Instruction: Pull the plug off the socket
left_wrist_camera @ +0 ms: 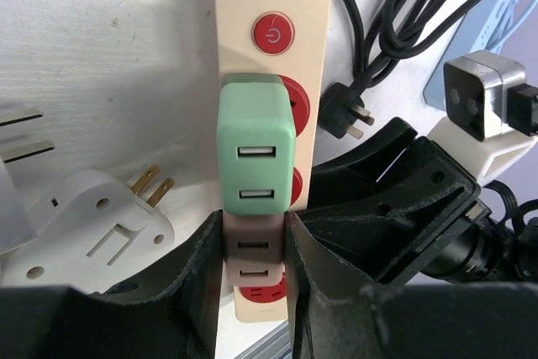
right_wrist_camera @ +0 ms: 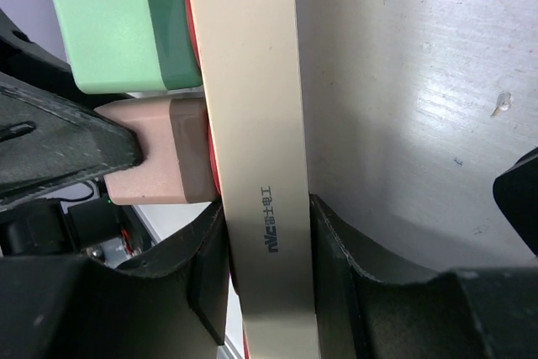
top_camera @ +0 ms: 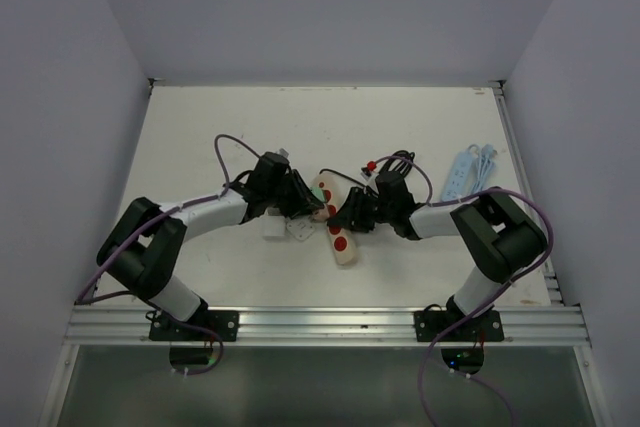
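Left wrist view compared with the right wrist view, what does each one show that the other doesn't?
Only the left wrist: the red power button, USB ports, a loose white adapter and a black cable. Only the right wrist: the printed side of the beige power strip, with the right gripper clamped on it. Both: that strip, the green charger, and the pink charger held by the left gripper.

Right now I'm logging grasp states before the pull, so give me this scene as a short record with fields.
left gripper: shut on pink plug, one finger on each side
right gripper: shut on power strip, clamping its socket face and back
pink plug: against the power strip face, looks seated
green plug: seated next to the pink plug, ungripped
loose nearby: white adapter, unplugged, prongs exposed
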### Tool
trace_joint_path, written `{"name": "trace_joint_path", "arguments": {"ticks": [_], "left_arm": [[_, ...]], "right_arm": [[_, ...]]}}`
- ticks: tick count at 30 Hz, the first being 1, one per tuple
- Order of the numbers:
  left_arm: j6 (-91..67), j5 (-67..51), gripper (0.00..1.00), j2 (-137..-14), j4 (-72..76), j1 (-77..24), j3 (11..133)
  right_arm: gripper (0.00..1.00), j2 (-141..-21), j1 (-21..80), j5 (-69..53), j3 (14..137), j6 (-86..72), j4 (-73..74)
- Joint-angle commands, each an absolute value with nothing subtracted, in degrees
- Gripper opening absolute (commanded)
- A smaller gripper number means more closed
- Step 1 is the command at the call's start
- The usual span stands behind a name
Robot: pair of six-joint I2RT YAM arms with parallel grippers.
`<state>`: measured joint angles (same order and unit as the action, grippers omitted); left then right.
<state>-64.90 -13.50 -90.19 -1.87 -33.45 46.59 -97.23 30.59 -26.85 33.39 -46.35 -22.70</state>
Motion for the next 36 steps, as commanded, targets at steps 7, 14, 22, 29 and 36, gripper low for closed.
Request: {"name": "trace_joint_path", "arguments": {"ticks": [7,14,22,29,36], "left_arm": [[-65.2,-8.3,0.0,-84.0,4.6,-34.1,49.4],[-64.5,-6.8,0.08,-84.4,5.6,-35.2,49.0],[-62.4,-5.4,0.75,-84.7,4.7,-35.9,48.0],[-61.6,-5.4,0.76,-88.1,5.3,-37.4,48.4],[-61.6,-5.5,0.67,-94.1,5.9,-39.4,51.2]], "right_arm": [[0.0,-101.1,26.6,-5.4,27.7,-44.9,-0.4],[0.0,-99.8,26.7,-7.1,26.9,-44.8,-1.7],[0.0,-99.9,26.7,-11.1,26.3,-44.5,-4.4],[0.0,-100.1,26.7,-12.1,26.5,-44.3,-5.1],[0.0,-100.9,26.7,-13.1,26.5,-44.4,-6.1]]}}
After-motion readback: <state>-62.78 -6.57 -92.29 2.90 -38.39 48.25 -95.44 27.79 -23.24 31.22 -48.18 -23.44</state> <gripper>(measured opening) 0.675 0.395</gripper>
